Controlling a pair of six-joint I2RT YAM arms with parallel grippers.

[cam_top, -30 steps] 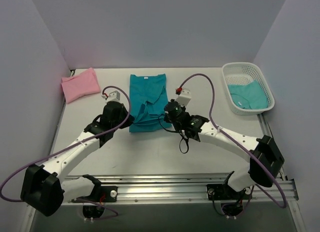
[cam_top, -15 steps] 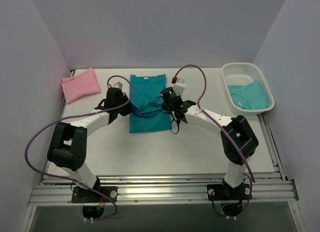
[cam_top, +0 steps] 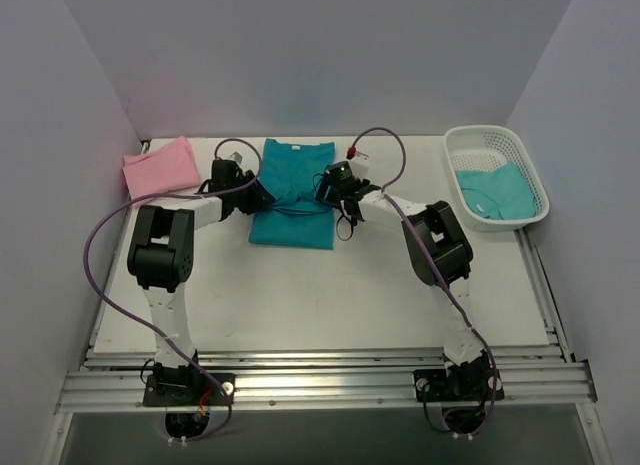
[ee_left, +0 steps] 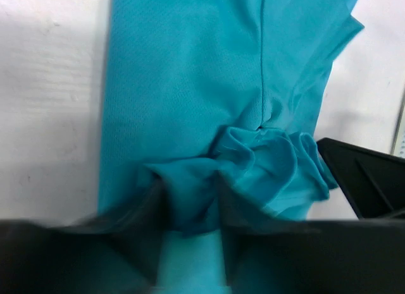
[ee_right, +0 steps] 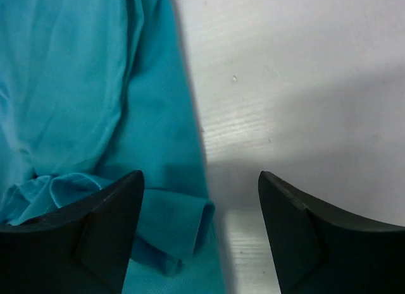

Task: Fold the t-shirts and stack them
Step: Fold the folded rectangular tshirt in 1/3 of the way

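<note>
Top external view: a teal shirt (cam_top: 292, 213) lies at the middle back of the table (cam_top: 330, 295). The left gripper (cam_top: 264, 196) is at its left edge and the right gripper (cam_top: 323, 194) at its right edge. In the left wrist view, the left gripper's fingers stand narrowly apart with a bunched fold of the shirt between them; blur hides whether they pinch it. In the right wrist view, the right gripper gapes wide and holds nothing, straddling the shirt's edge and bare table. A pink shirt (cam_top: 160, 168) lies back left. A second teal shirt (cam_top: 496, 192) lies in the basket (cam_top: 487, 130) at the right.
</note>
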